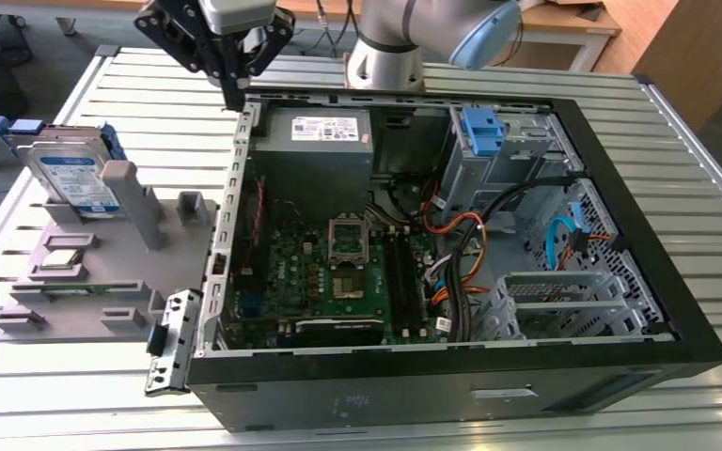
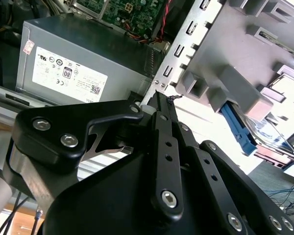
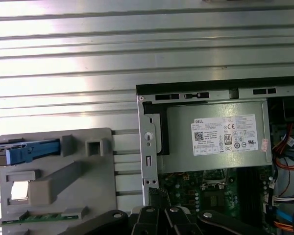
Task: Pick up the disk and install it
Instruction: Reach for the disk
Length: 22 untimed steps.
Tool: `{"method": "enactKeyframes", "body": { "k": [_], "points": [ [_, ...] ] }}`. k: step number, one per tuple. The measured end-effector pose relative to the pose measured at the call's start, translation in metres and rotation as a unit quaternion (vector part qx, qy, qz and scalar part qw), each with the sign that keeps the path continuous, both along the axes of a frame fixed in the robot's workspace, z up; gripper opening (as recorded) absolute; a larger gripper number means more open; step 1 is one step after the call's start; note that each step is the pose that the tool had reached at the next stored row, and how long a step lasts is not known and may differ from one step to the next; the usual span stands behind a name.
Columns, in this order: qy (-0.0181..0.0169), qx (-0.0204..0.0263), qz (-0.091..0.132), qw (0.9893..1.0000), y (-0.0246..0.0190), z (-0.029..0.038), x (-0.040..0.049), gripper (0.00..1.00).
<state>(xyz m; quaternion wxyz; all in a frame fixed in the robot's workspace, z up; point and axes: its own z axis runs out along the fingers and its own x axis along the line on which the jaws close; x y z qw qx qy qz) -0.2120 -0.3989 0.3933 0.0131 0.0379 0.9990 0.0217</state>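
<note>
Gripper (image 1: 230, 101): clenched, empty, just above rear wall of case (image 1: 399, 395); likely to snag that edge if lowered. Disk (image 1: 72, 178): upright in holder (image 1: 135, 216) beside case, ungrasped.

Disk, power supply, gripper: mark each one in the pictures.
disk (image 1: 75, 178): exterior view, on its white-and-blue label.
power supply (image 3: 225, 135): first wrist view, on its white sticker.
gripper (image 1: 232, 101): exterior view, at its fingertips.

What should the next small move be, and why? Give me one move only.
Probably carry the pincer toward the exterior view's left, over the disk. It hangs empty above a corner of the computer case, while the disk stands upright in the grey holder, not yet picked up.
</note>
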Motion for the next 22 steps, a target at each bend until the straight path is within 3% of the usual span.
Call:
{"method": "enactKeyframes", "body": {
  "k": [22],
  "points": [
    [0.0000, 0.0000, 0.000, 1.0000, 0.0000, -0.0002, -0.0199, 0.11]
  ]
}}
